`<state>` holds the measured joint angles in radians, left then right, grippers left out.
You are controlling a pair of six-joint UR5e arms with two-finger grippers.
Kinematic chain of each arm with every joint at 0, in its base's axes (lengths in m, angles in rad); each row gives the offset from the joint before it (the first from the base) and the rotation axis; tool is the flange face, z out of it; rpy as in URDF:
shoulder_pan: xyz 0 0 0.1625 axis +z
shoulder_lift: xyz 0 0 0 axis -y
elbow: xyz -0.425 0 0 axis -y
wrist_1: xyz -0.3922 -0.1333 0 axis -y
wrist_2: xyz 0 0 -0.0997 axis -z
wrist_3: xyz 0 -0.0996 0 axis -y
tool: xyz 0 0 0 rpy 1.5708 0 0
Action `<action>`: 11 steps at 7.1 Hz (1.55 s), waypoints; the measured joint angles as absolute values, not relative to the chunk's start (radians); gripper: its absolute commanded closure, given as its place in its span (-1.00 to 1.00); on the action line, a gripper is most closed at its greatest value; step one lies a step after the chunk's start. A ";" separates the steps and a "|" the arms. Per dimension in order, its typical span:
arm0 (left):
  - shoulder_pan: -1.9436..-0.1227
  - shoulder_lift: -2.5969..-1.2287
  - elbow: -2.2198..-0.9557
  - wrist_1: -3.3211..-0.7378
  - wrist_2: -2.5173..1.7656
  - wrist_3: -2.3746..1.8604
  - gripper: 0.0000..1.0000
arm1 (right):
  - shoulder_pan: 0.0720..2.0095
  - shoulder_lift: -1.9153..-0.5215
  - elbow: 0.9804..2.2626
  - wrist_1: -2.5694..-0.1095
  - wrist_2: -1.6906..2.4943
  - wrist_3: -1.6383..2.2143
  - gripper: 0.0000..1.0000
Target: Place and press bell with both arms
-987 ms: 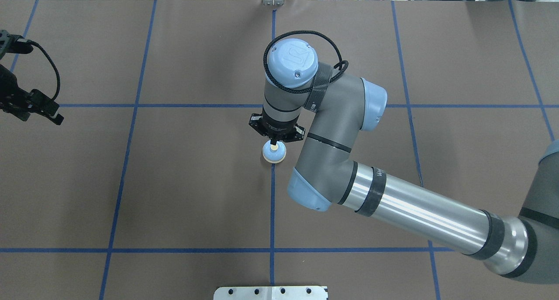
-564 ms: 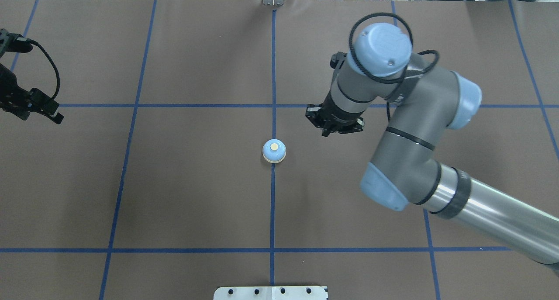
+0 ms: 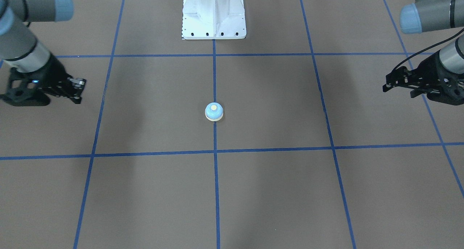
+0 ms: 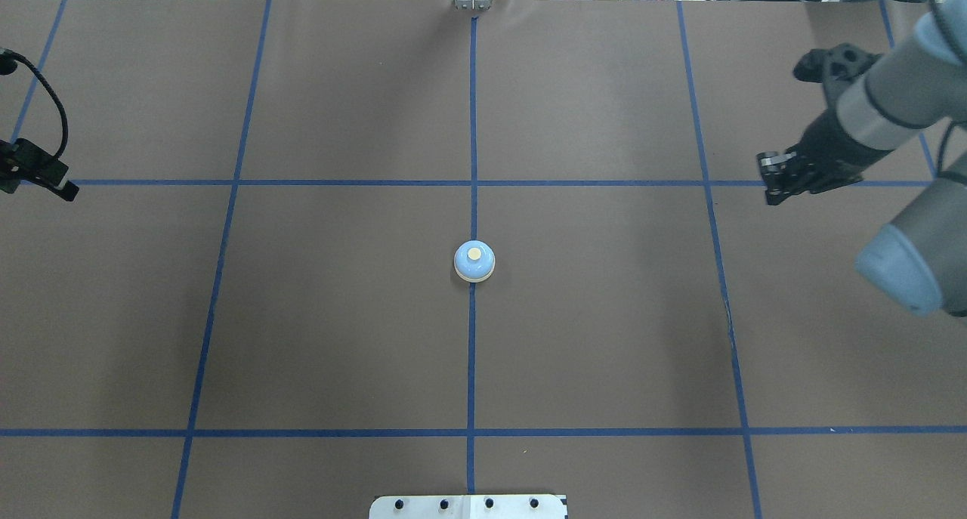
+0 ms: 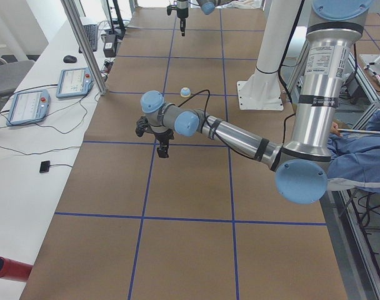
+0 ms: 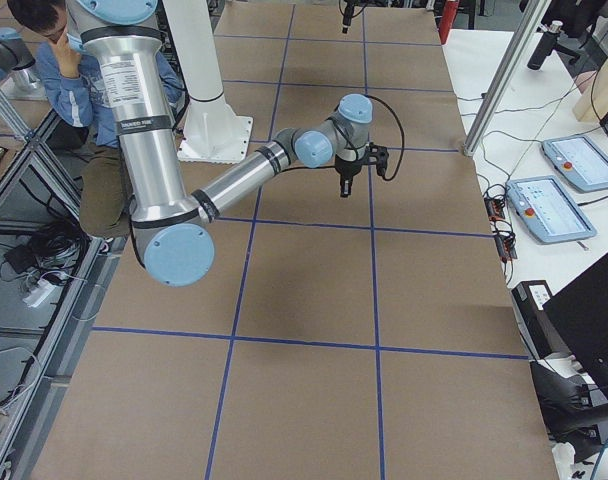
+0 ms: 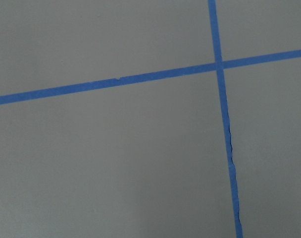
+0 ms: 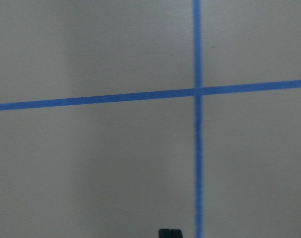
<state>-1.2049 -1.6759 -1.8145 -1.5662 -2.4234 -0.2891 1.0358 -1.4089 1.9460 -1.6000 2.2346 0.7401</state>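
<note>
The light-blue bell (image 4: 474,262) with its cream button stands alone on the centre tape line, and also shows in the front view (image 3: 214,112) and the left side view (image 5: 185,92). My right gripper (image 4: 770,196) hangs far to the bell's right, above a tape crossing, fingers together and empty; in the front view it (image 3: 78,96) is at the left. My left gripper (image 4: 69,194) is at the far left edge, also far from the bell, and is wide open and empty; in the front view it (image 3: 385,87) is at the right. Both wrist views show only brown mat and blue tape.
The white bolted pedestal (image 3: 214,24) stands at the robot's side of the table, on the centre line. Blue tape lines (image 4: 472,183) divide the brown mat into squares. A seated person (image 6: 69,60) is beside the robot. Tablets (image 5: 77,81) lie on the side bench.
My right arm has lifted off the bell's button and swung away to the right, leaving the bell in place. My left gripper has drawn a little further left.
</note>
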 measured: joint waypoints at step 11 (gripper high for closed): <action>-1.486 -1.447 -1.815 -1.566 -2.372 0.087 -0.98 | 1.533 -1.752 1.866 -1.581 2.349 -0.089 -1.00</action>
<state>-1.4864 -1.4473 -1.8152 -1.5656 -2.3716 0.0873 1.5330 -1.7522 1.8660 -1.5810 2.3495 -0.0887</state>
